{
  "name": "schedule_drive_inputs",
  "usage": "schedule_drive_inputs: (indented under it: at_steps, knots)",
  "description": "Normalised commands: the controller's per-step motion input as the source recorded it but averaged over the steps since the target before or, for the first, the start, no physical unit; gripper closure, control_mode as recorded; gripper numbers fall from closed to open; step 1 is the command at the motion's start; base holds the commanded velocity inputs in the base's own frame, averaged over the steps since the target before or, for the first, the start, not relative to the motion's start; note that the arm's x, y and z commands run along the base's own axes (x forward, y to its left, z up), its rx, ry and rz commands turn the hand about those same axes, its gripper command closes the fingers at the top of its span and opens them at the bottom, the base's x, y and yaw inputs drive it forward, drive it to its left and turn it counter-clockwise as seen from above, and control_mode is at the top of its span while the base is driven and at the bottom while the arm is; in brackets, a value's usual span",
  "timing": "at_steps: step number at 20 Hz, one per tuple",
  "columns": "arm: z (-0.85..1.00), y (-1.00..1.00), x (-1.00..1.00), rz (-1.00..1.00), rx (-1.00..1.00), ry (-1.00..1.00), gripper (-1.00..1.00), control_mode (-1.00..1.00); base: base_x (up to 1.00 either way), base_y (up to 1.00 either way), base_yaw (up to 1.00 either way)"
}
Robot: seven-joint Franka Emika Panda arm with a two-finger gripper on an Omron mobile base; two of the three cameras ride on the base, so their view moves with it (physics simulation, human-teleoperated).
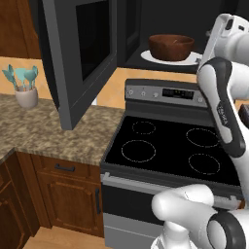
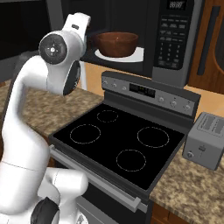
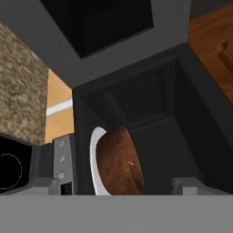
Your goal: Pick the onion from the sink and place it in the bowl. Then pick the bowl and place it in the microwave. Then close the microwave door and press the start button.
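Above a stove [image 1: 170, 146], the bowl [image 1: 170, 46] sits inside the microwave [image 2: 170, 39]. Tool [image 3: 118, 185] apart, empty; the door [image 1: 80, 58] must be swung shut next.

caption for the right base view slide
Bowl on the plate inside the open microwave above the stove.

flat even rendered light with no clear source, no glare, faint soft shadows, microwave [image 1: 146, 29] interior dark around the bowl [image 1: 171, 46], edges slightly soft and pixelated, hand view dim, rolled sideways, no lens distortion
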Motion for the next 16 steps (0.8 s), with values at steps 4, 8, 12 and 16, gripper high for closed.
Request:
schedule_drive_inputs:
  at_steps: [4,8,12,16]
  knots:
    - [-0.11,0.41,-1.0,0.0,0.0,-0.13,-1.0,-1.0,0.0,0.0,0.0]
    - [-0.03,0.54,-1.0,0.0,0.02,-0.02,-1.0,-1.0,0.0,0.0,0.0]
    - [0.0,0.59,-1.0,0.0,0.03,0.03,-1.0,-1.0,0.0,0.0,0.0]
    - [0.0,0.67,-1.0,0.0,0.0,0.0,-1.0,-1.0,0.0,0.0,0.0]
